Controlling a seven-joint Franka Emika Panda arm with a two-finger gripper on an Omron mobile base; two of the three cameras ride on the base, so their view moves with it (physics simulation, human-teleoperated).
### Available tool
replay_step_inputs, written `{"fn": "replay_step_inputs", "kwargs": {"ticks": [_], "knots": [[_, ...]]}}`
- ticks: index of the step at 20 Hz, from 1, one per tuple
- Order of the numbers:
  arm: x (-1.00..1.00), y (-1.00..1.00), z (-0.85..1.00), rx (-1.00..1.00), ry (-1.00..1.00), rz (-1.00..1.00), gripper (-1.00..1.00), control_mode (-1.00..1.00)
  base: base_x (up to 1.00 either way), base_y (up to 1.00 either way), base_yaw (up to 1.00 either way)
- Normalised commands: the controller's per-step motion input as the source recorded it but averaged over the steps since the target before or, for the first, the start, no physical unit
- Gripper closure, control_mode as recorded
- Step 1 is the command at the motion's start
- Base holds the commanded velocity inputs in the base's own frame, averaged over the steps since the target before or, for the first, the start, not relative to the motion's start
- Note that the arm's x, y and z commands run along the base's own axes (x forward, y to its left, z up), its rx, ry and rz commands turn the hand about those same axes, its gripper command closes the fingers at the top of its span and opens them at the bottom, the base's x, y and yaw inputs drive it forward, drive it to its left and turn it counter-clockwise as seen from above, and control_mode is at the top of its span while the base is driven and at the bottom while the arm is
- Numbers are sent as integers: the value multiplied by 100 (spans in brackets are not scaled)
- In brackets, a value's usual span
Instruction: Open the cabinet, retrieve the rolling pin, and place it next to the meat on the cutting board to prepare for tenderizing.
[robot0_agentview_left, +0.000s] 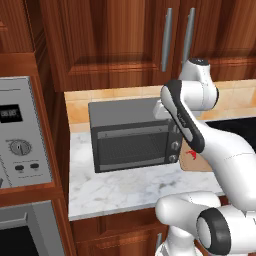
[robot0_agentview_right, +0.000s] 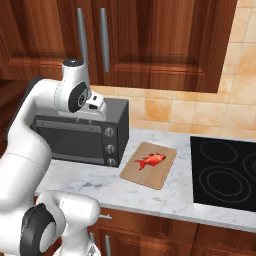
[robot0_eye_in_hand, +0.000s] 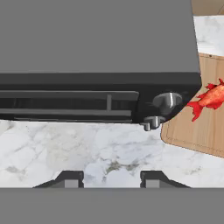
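The cabinet (robot0_agentview_right: 150, 40) hangs on the wall above the counter, its reddish wood doors shut, with two long silver bar handles (robot0_agentview_right: 92, 37) side by side where the doors meet. From the left base view the same cabinet (robot0_agentview_left: 115, 40) fills the top of the scene. The rolling pin cannot be seen with the doors closed.

Below the cabinet, a grey toaster oven (robot0_agentview_right: 85, 137) sits on the white marble counter (robot0_agentview_right: 175, 192). Just to its right lies the light wooden cutting board (robot0_agentview_right: 162, 175), flat on the counter, with the small bright-red piece of meat (robot0_agentview_right: 151, 161) near its middle. A black cooktop (robot0_agentview_right: 225, 172) is set into the counter further right.

The robot's arm bends up over the toaster oven, and its hand hangs in front of the oven, well below the cabinet doors and apart from the handles. In the hand view the gripper (robot0_eye_in_hand: 112, 178) looks down past the oven's front edge onto the marble, with the two dark fingertips (robot0_eye_in_hand: 70, 178) standing apart and nothing between them. The jaws are partly open and hold nothing. From there the cutting board (robot0_eye_in_hand: 192, 131) and the meat (robot0_eye_in_hand: 210, 99) lie off to the right side, beside the oven's knobs (robot0_eye_in_hand: 165, 101).
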Motion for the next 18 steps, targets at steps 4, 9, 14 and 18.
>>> {"fn": "replay_step_inputs", "kwargs": {"ticks": [4,9,14,18], "knots": [[-12,0,0,0,-13,0,-100,-100,0,0,0],[-44,-3,13,0,-22,0,-100,-100,0,0,0],[-42,-14,35,-3,-32,0,-100,-100,0,0,0],[-29,-22,44,-3,-32,0,-100,-100,0,0,0]]}}
